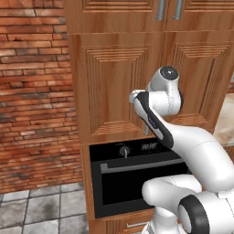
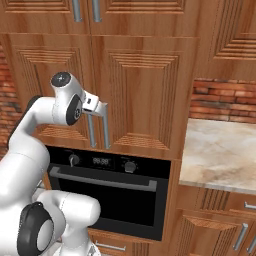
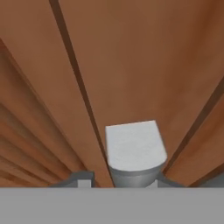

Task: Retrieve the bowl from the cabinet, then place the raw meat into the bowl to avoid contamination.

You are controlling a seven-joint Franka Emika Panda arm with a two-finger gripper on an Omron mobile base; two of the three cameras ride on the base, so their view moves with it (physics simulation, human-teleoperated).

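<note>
Right base view puts the gripper (image 2: 101, 111) at the two bar handles where the cabinet (image 2: 150, 85) doors meet, above the oven (image 2: 107, 192). It reaches in from the left and appears closed on the left door's handle (image 2: 106, 131) near its upper end, though the fingertips are too small to make out there. In the hand view the handle (image 3: 133, 148) sits as a pale grey block between the two dark tips, with door panel all around, so the jaws look narrowed onto it. The doors are shut; bowl and meat are presumably elsewhere, the bowl likely behind these doors.

The step in hand is opening the door. It should go best if the pull follows the door's arc about its outer hinge edge, with the wrist turning as it swings. A straight tug could slip the fingers off the bar. The door should open wide enough for a reach inside.
</note>
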